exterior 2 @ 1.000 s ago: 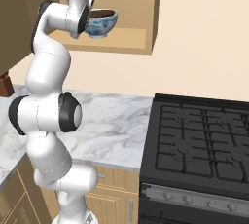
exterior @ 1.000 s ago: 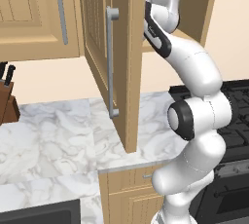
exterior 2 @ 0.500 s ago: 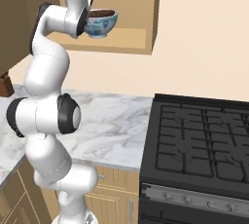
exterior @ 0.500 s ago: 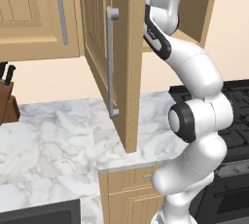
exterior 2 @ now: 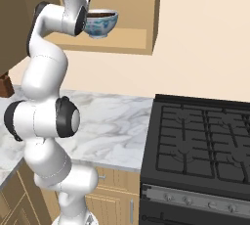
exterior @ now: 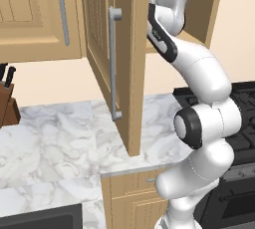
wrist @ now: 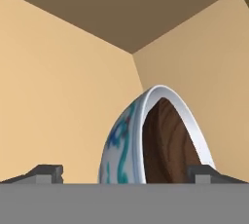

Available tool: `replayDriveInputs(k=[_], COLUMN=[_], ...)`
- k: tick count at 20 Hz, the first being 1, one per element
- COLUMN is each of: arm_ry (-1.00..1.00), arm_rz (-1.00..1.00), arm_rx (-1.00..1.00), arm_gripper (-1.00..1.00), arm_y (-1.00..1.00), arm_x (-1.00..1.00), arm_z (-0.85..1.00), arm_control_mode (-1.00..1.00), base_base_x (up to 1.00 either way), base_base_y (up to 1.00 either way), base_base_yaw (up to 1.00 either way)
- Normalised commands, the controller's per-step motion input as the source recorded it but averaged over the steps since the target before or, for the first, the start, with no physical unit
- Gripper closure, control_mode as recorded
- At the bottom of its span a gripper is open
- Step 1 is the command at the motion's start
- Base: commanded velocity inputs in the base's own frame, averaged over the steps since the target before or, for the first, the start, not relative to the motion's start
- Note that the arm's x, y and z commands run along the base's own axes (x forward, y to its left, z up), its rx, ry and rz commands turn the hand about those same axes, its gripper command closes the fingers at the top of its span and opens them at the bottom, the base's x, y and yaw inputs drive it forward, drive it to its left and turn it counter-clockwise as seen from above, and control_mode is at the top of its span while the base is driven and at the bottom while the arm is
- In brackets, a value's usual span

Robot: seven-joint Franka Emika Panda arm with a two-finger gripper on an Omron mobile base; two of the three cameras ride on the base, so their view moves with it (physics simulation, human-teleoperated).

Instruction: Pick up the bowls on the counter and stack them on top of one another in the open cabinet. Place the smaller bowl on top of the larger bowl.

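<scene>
Smaller bowl (wrist: 170,145) nested in larger bowl (exterior 2: 100,25) on open cabinet (exterior 2: 141,38) shelf, near front edge. Stack judged done. Gripper (wrist: 125,173) jaws apart, straddling stack; withdrawal left.

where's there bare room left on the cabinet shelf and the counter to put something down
In the open cabinet, the shelf is bare right of the larger bowl, up to the side wall. The smaller bowl nests inside it, with the gripper crowding that end. The counter is bare from the arm across to the stove.
</scene>
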Motion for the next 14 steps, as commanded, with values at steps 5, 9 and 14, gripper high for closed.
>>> replayDriveInputs(k=[5, 9, 14], arm_ry=[0.00, 0.00, 0.00], arm_rz=[-0.01, -0.02, -0.02], arm_rx=[0.00, 0.00, 0.00], arm_gripper=[-1.00, -1.00, -1.00], arm_y=[0.00, 0.00, -0.01], arm_x=[-0.32, -0.42, -0.53], arm_z=[0.19, 0.03, 0.00], arm_control_mode=[-1.00, -1.00, -1.00], base_base_x=[0.00, 0.00, 0.00], base_base_y=[0.00, 0.00, 0.00], base_base_yaw=[0.00, 0.00, 0.00])
